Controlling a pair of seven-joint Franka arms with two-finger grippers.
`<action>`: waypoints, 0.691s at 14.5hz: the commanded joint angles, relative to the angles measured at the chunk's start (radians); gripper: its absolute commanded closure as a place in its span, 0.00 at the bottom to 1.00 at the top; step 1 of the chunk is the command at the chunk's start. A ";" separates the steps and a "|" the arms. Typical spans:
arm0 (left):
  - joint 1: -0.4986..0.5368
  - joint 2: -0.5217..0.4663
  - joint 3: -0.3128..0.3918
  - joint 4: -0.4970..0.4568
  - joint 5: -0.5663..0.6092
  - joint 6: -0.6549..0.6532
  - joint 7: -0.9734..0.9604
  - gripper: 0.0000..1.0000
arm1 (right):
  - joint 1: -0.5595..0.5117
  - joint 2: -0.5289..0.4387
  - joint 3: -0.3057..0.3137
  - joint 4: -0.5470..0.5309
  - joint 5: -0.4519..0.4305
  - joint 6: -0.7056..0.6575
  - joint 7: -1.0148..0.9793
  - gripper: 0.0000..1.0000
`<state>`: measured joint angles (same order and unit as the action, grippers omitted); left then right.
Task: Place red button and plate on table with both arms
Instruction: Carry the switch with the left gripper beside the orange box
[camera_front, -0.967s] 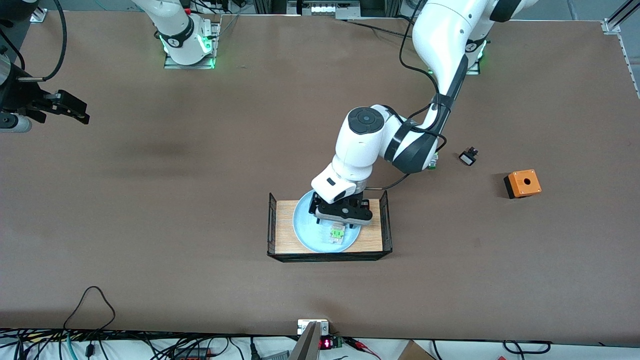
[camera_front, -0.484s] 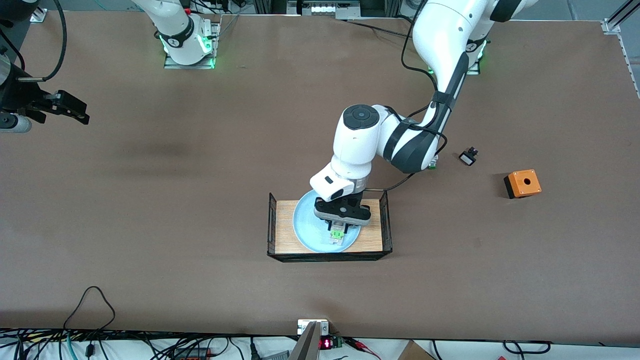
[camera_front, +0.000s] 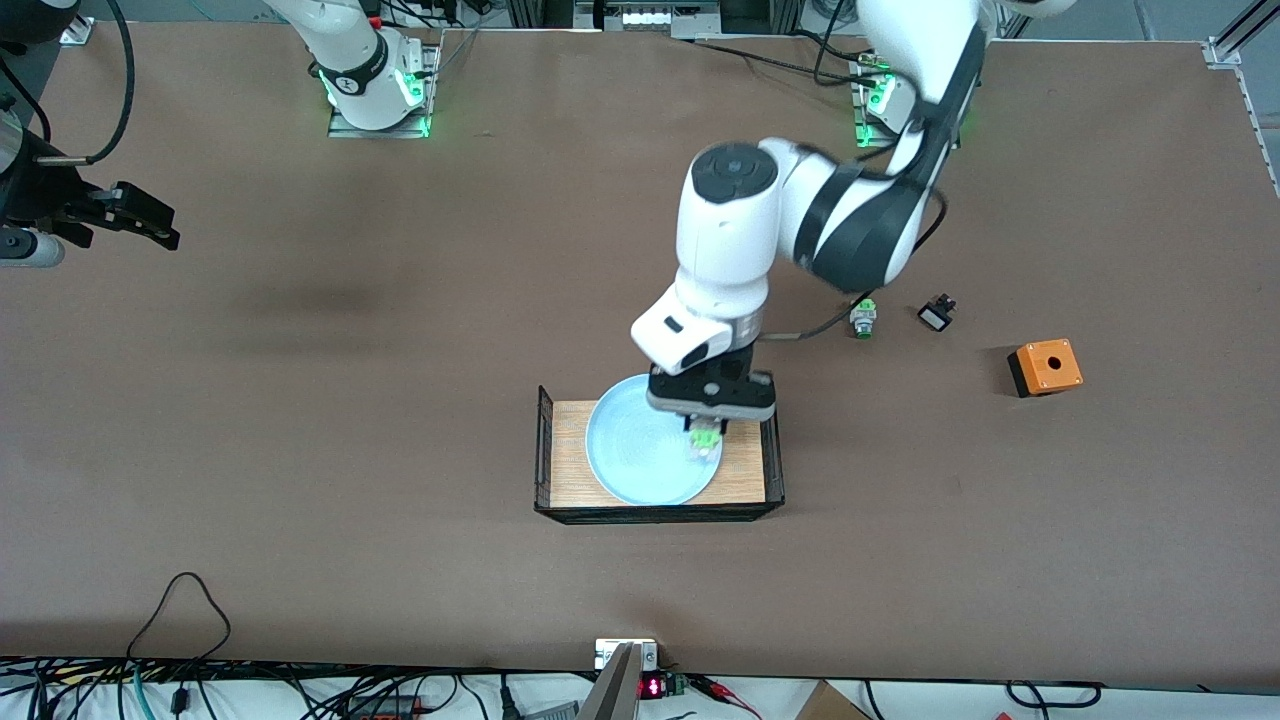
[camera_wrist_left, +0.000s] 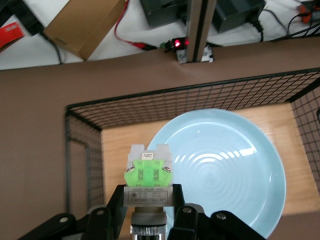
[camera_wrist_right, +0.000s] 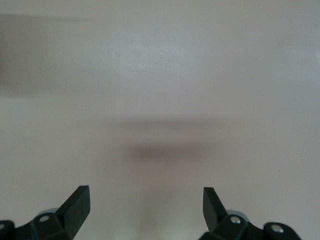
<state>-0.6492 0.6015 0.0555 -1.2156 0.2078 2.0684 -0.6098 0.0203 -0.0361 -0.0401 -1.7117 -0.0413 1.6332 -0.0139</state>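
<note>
Left gripper (camera_front: 706, 432) is clamped on the button (camera_front: 706, 439), holding it in the air over the plate's (camera_front: 640, 455) rim toward the left arm's end; green block faces out from the fingers (camera_wrist_left: 122, 197) in left wrist view. Cap not visible, so can't tell its colour. Plate lies in the tray (camera_front: 560, 470) w/ black mesh ends, on the table (camera_front: 300, 400). Right gripper (camera_front: 135, 218) waits w/ fingers apart over bare table at the right arm's end. Green-capped button (camera_front: 863, 321), small black part (camera_front: 936, 315) & orange box (camera_front: 1044, 366) sit toward the left arm's end.
</note>
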 joint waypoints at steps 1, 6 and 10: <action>0.000 -0.086 0.003 -0.025 0.021 -0.173 0.004 0.70 | -0.002 0.010 -0.001 0.015 0.008 0.011 -0.001 0.00; 0.081 -0.126 0.004 -0.039 0.019 -0.385 0.347 0.68 | -0.003 0.010 -0.003 0.018 0.011 0.020 -0.001 0.00; 0.213 -0.172 0.003 -0.148 -0.074 -0.392 0.516 0.68 | -0.002 0.024 -0.003 0.030 0.008 0.020 -0.003 0.00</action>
<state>-0.5077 0.4911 0.0673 -1.2603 0.1908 1.6702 -0.1813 0.0197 -0.0325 -0.0415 -1.7067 -0.0413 1.6547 -0.0138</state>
